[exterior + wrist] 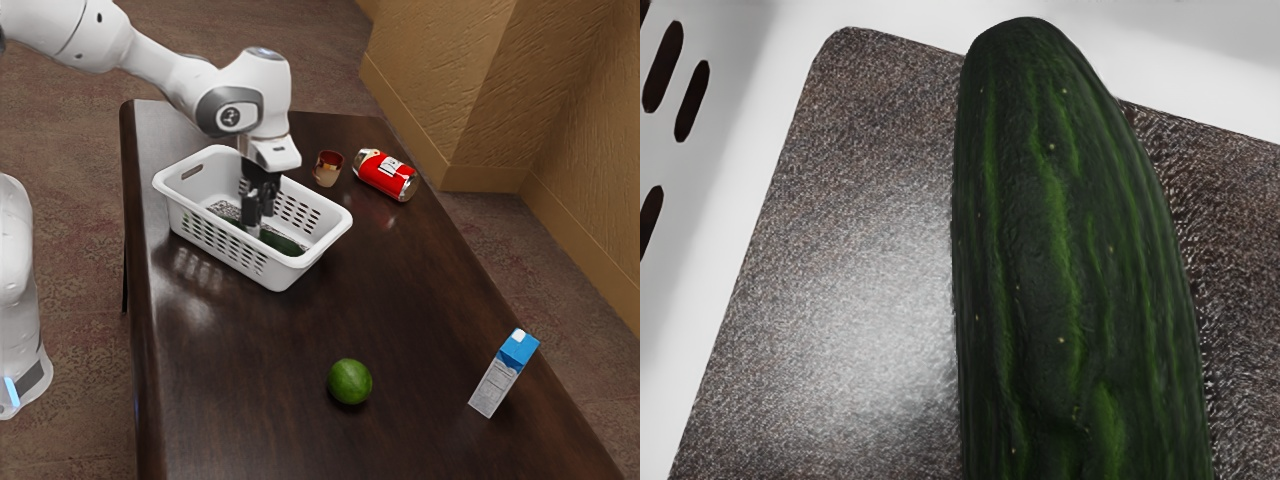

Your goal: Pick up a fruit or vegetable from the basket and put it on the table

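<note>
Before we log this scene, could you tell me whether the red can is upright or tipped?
Tipped: the can lies on its side on the table.

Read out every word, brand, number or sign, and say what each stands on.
Nothing reads clearly enough to quote.
Red can: dark marks on a white label, too small to read.
Carton: faint marks on its grey side, too small to read.
Robot arm: dark emblem on a joint, too small to make out.
</note>
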Available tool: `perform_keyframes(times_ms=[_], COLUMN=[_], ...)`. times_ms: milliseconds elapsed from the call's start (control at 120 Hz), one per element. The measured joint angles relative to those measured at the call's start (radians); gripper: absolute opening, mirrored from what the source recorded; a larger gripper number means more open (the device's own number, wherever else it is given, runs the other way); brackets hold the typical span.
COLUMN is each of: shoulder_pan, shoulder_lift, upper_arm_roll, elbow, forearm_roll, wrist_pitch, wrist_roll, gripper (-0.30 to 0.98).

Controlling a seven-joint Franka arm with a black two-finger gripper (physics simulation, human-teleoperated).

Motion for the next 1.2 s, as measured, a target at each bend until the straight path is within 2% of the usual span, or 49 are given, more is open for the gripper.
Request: perform_keyframes(times_ms=[400, 708, 883, 1033, 1200], shoulder_pan=[-0.014, 0.011, 0.012, 0.011, 0.007], shoulder_lift=[0.002, 0.018, 0.034, 0.058, 0.061], upper_arm_roll=[-0.007, 0.001, 0.001, 0.001, 0.001], elbow=[-0.006, -0.017, -0.017, -0.016, -0.014], forearm_roll=[-0.047, -0.089, -0.113, -0.138, -0.159], wrist_pitch=[0.015, 0.017, 0.019, 0.022, 0.043], wrist_roll=[0.006, 0.008, 0.009, 0.009, 0.006], gripper=[0.62, 0.52, 0.4, 0.38, 0.22])
